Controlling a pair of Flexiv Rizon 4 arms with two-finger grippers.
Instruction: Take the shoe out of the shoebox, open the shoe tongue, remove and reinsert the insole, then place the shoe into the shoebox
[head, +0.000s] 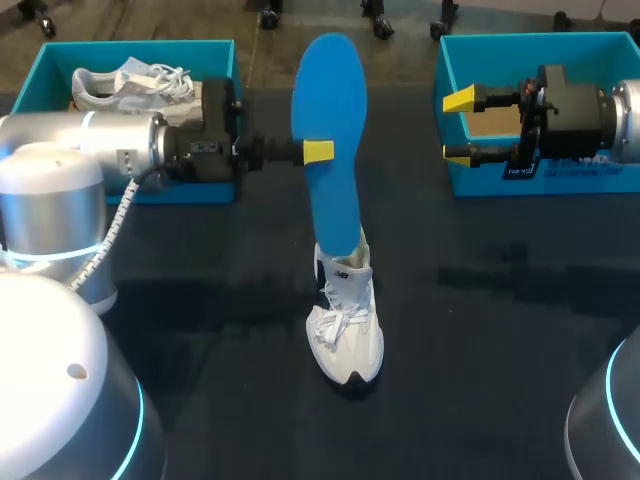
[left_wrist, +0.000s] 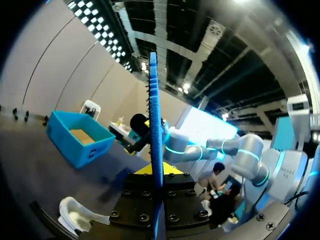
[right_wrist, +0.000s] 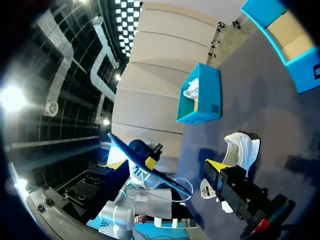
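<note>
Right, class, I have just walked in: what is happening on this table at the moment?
The left gripper is shut on a flat blue insole, holding it upright with its lower end in the air above a white lace-up sneaker standing on the dark table. Whether the insole is coming out or going in cannot be told. The right gripper hangs open and empty over the table in front of the right-hand blue shoebox. Another white sneaker lies in the left-hand blue shoebox.
</note>
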